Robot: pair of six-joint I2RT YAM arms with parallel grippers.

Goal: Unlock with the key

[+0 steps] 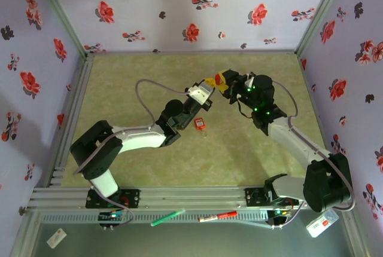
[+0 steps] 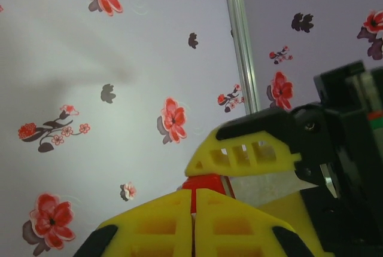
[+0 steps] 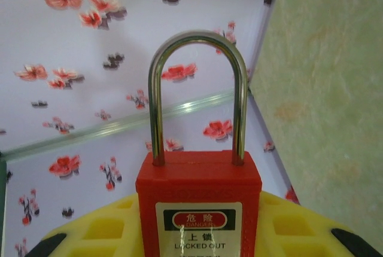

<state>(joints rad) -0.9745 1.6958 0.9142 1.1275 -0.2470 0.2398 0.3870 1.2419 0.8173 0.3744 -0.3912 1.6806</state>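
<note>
The red padlock [image 3: 198,179] has a "LOCKED OUT" label, and both legs of its steel shackle [image 3: 197,34] sit down in the body. My right gripper [image 3: 199,224] is shut on it, a yellow finger on each side. From above, the padlock [image 1: 219,79] is held over the middle of the mat. My left gripper [image 1: 210,83] meets it from the left. In the left wrist view my left gripper [image 2: 193,192] is shut, tips against the padlock [image 2: 206,184]. Only a thin red sliver, taken for the key, shows in the slit. The key's blade is hidden.
A small red object with a bit of metal [image 1: 201,124] lies on the green mat [image 1: 131,83] just below the left forearm. Flowered walls [image 1: 179,6] close in three sides. A green pen [image 1: 167,217] and a red pen [image 1: 218,216] lie in front of the rail.
</note>
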